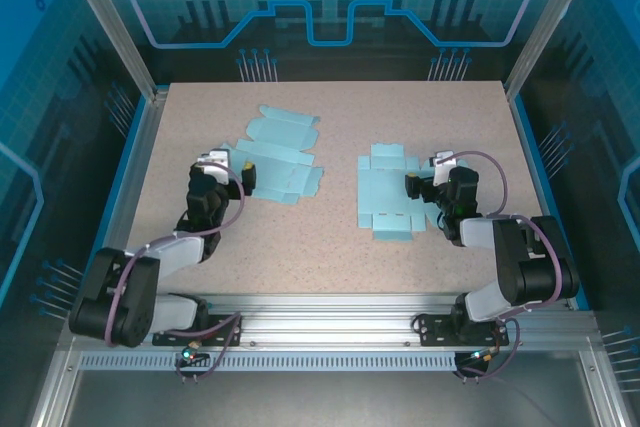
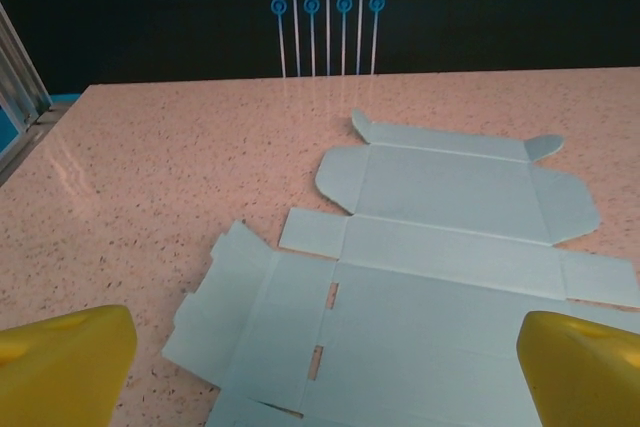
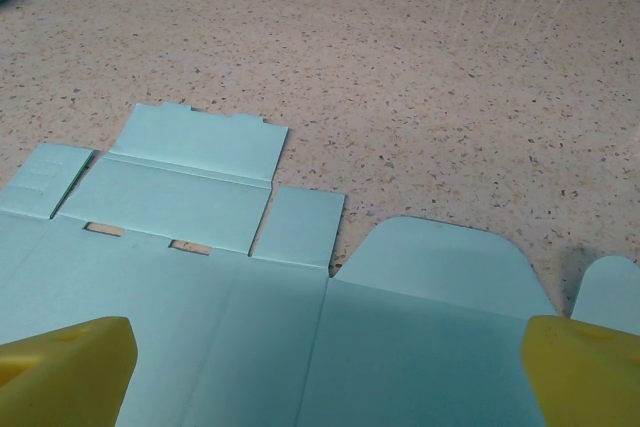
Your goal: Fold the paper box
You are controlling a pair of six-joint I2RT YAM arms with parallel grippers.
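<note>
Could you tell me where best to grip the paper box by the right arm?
Probably its rounded flap: it juts out free at the edge. The paper box lies flat on the table, so bring the open right tool in low from the side.

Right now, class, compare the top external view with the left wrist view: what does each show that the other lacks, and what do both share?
Top external view: the left gripper and right gripper together, both open, plus a second flat light-blue paper box blank near the right gripper.
Left wrist view: yellow fingertips close up, and small slots cut into the nearer panel.
Both: the unfolded light-blue paper box blank by the left gripper, lying flat on the speckled beige table.
</note>
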